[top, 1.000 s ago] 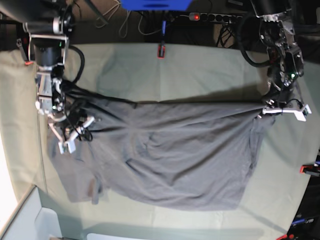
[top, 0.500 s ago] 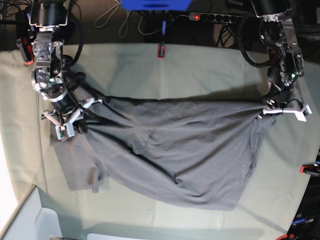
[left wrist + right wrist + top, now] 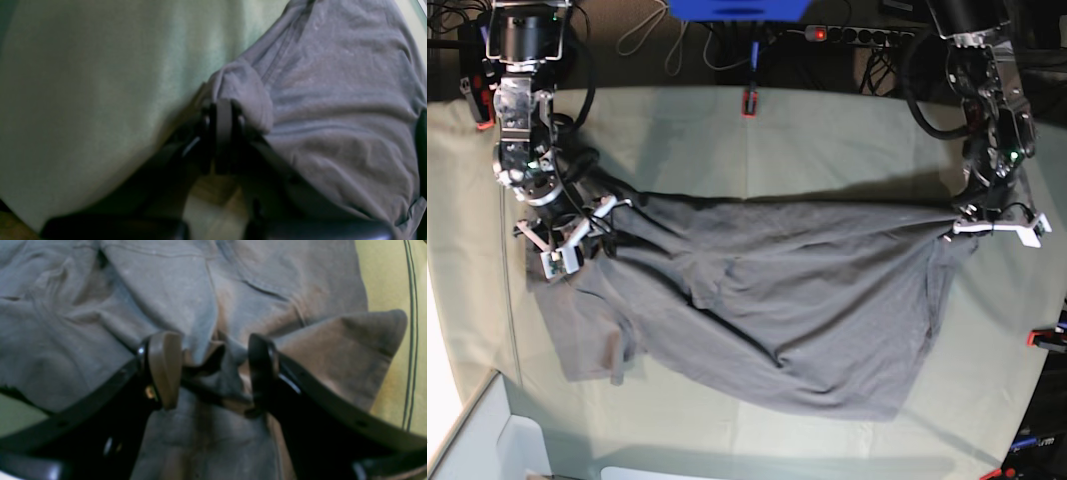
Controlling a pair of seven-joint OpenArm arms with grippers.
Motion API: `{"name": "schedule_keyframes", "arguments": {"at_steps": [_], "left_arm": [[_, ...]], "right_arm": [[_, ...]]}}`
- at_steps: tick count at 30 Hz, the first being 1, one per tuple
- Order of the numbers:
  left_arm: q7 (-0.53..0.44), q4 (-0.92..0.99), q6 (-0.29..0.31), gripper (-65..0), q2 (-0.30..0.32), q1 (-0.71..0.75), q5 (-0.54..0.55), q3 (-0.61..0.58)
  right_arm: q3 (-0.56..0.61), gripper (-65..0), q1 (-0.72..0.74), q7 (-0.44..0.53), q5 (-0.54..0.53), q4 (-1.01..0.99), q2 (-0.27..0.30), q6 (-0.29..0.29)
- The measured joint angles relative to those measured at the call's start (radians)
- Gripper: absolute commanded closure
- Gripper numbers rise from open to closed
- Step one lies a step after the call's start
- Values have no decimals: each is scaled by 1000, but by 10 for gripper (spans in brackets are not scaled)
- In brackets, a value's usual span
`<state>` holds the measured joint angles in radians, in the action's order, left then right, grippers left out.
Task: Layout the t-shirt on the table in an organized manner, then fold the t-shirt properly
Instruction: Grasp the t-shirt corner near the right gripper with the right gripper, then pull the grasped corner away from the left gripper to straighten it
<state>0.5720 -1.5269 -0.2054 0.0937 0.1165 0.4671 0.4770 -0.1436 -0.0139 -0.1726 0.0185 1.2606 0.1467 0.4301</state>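
The grey t-shirt [image 3: 777,310] lies spread and creased across the pale green table [image 3: 827,140], stretched between both arms. My left gripper [image 3: 969,222] is at the shirt's right corner; in the left wrist view it [image 3: 223,113] is shut on a bunched fold of the t-shirt [image 3: 333,100]. My right gripper [image 3: 567,240] is at the shirt's far left corner. In the right wrist view its jaws [image 3: 213,373] stand apart, with a loose fold of the t-shirt [image 3: 166,290] in the gap. A sleeve lies below it at the left.
Red clamps sit at the table's far edge [image 3: 750,102], left edge [image 3: 482,122] and right edge [image 3: 1045,338]. A power strip [image 3: 847,33] and cables lie beyond the far edge. A white box [image 3: 487,440] stands at the front left corner.
My right gripper moved toward the far left edge, dragging the shirt's left corner with it and pulling the top edge taut. The left gripper stayed put, holding its corner.
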Motion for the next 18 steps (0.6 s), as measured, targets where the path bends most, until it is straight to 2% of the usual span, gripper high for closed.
{"name": "schedule_keyframes", "arguments": {"at_steps": [6, 8, 14, 16, 18], "left_arm": [[0, 0, 0, -1, 0, 0, 0, 0], [0, 0, 0, -1, 0, 0, 0, 0], [0, 0, 0, -1, 0, 0, 0, 0], [0, 0, 0, -1, 0, 0, 0, 0], [0, 0, 0, -1, 0, 0, 0, 0]], "right_arm": [[4, -311, 0, 0, 0, 0, -5, 0], [4, -260, 0, 0, 0, 0, -6, 0], [30, -50, -2, 0, -1, 0, -9, 0], [29, -3, -14, 0, 0, 6, -8, 0], [29, 0, -32, 0, 0, 18, -9, 0]]}}
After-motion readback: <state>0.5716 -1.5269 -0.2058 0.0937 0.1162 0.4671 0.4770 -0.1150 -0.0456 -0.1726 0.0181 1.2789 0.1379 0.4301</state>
